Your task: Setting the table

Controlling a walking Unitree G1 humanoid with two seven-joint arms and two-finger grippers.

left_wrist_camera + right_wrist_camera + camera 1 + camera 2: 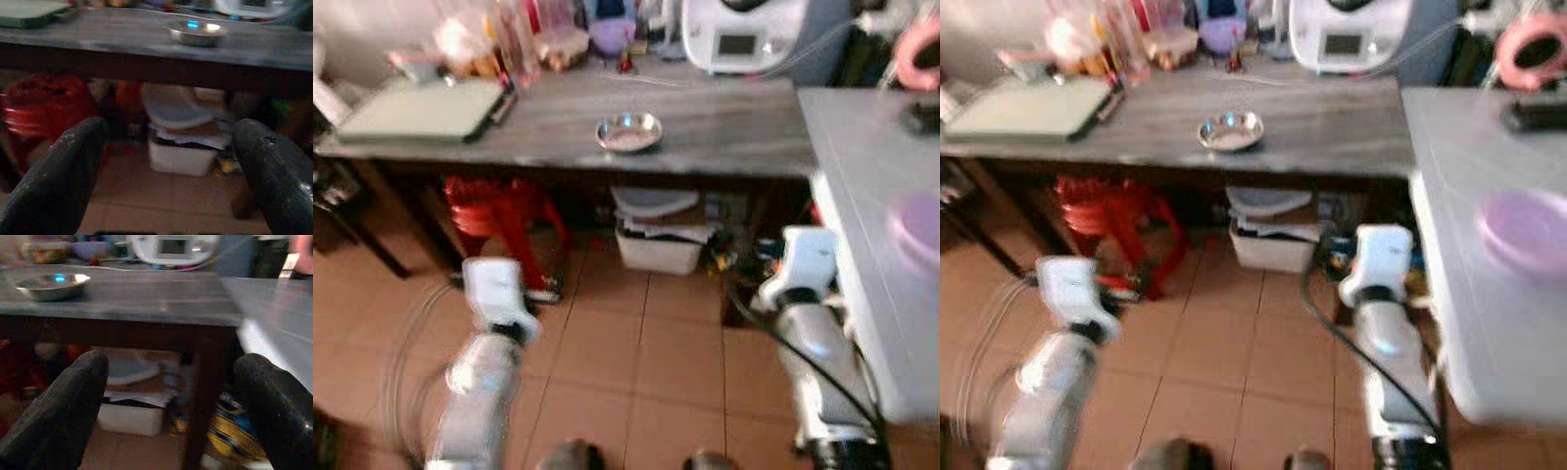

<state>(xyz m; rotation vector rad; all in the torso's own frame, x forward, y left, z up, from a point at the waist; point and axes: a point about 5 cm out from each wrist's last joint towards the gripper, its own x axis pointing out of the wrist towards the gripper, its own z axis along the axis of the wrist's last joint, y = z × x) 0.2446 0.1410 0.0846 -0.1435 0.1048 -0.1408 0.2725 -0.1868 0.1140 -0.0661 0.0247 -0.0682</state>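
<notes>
Bowl: shallow round stainless-steel bowl (628, 131), sitting alone mid-way along the long grey wood-grain table (724, 127), well apart from both claws.
Left claw (168, 161): fingers spread wide, holding nothing, a little higher than the table top, in front of the table edge and aimed under it.
Right claw (171, 401): likewise spread and holding nothing, higher than the table top, near the dark table leg (198, 396).
Progress: judged early; bowl untouched, no place laid as far as the blur allows.
Second surface: pale grey table (1489, 196) on the robot's right, carrying a lilac bowl (1528, 227).
Back clutter: white kitchen appliance with screen (739, 34), pale green board (421, 108), jars.
Underneath: red plastic stools (504, 220), white storage box (658, 245).
Obstruction: none from the table edge; claws are already higher than it.
</notes>
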